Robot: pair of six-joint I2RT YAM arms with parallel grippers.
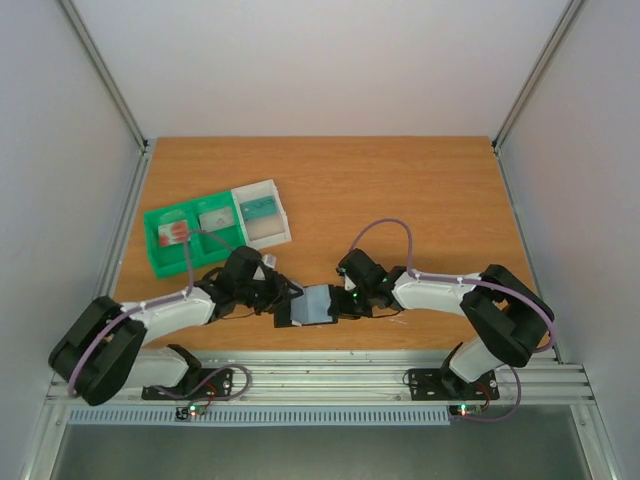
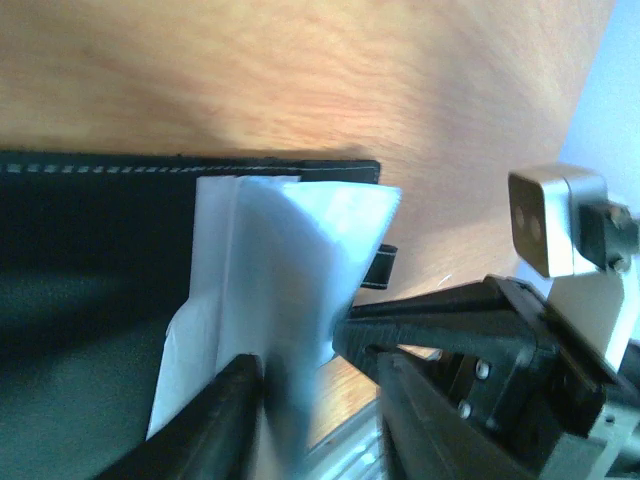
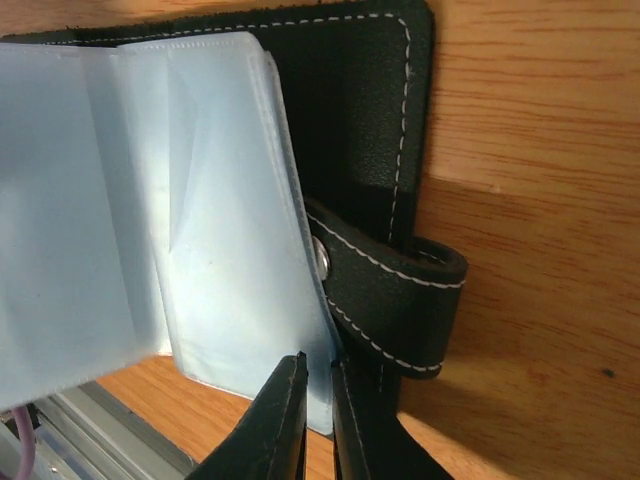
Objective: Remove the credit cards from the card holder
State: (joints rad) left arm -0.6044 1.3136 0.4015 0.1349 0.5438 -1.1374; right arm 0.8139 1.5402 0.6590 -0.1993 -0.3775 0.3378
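Note:
The card holder (image 1: 315, 305) lies open near the table's front edge, between my two grippers. In the right wrist view its black cover (image 3: 360, 110), snap tab (image 3: 410, 290) and pale blue-grey pockets (image 3: 210, 220) show. My right gripper (image 3: 318, 400) is shut on the edge of a pocket leaf. My left gripper (image 2: 320, 430) is open, its fingers astride a raised pale leaf (image 2: 290, 260) that rests on one finger (image 2: 215, 420). No card shows inside the pockets. A red-blotched credit card (image 1: 172, 234) and a pale one (image 1: 215, 218) lie in the green tray (image 1: 160, 262).
A clear-white box (image 1: 262, 213) with a teal card stands next to the green tray at the back left. The right arm's fingers (image 2: 440, 320) and camera (image 2: 550, 220) are close to my left gripper. The metal rail (image 1: 320, 375) runs along the front edge.

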